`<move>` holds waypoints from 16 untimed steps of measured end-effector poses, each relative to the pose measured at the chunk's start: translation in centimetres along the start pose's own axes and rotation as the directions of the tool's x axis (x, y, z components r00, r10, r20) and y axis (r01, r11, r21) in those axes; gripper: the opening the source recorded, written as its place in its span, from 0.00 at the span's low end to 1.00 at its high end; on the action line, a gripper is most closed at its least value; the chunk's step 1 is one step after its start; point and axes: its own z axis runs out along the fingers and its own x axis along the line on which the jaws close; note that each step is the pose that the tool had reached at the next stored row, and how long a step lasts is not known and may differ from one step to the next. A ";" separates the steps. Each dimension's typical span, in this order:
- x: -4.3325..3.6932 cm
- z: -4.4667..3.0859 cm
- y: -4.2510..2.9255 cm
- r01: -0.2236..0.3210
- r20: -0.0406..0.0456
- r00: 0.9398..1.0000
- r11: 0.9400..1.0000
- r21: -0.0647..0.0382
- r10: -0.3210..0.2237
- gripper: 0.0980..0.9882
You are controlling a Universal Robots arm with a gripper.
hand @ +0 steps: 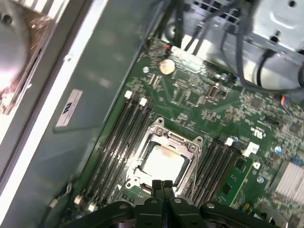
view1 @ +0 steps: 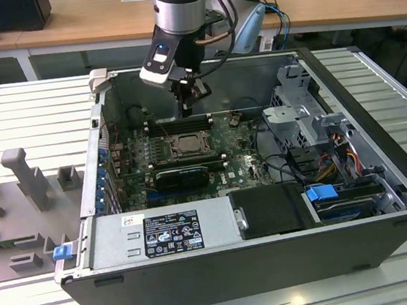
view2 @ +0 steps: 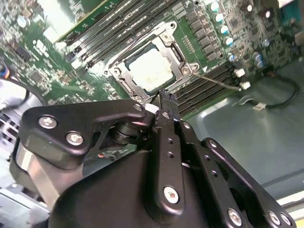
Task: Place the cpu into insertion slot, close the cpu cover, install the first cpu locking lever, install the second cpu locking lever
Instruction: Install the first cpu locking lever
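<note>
The cpu [view2: 148, 68] lies flat in the insertion slot [view2: 122, 78], its pale silver top showing through the window of the grey cpu cover [view2: 176, 51], which lies down over it. In the first wrist view the cpu [hand: 161, 164] sits just beyond my fingertips. My gripper [view2: 166, 101] is shut with nothing between its fingers, and its tips hover at the socket's edge. From the exterior view, the gripper [view1: 186, 107] hangs just behind the socket [view1: 186, 146]. A thin metal lever [view2: 216, 81] sticks out from one socket corner across the memory slots.
Black memory slots [hand: 124, 135] flank the socket on both sides. A black graphics card [view1: 182, 175] lies in front of it, with the power supply [view1: 161, 231] nearer still. The drive cage [view1: 303, 111] and cables fill the exterior view's right. Case walls [view1: 201, 68] enclose the board.
</note>
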 end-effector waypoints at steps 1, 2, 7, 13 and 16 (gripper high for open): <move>0.00 0.00 0.00 0.019 0.000 1.000 1.000 0.001 -0.019 0.01; 0.00 0.00 0.00 0.045 -0.001 0.999 0.999 0.002 -0.045 0.01; 0.00 0.00 0.00 0.136 -0.003 0.991 0.991 0.006 -0.136 0.01; 0.00 0.00 0.00 0.284 -0.007 0.959 0.959 0.011 -0.284 0.01; 0.00 0.00 0.00 0.342 -0.009 0.940 0.940 0.013 -0.342 0.01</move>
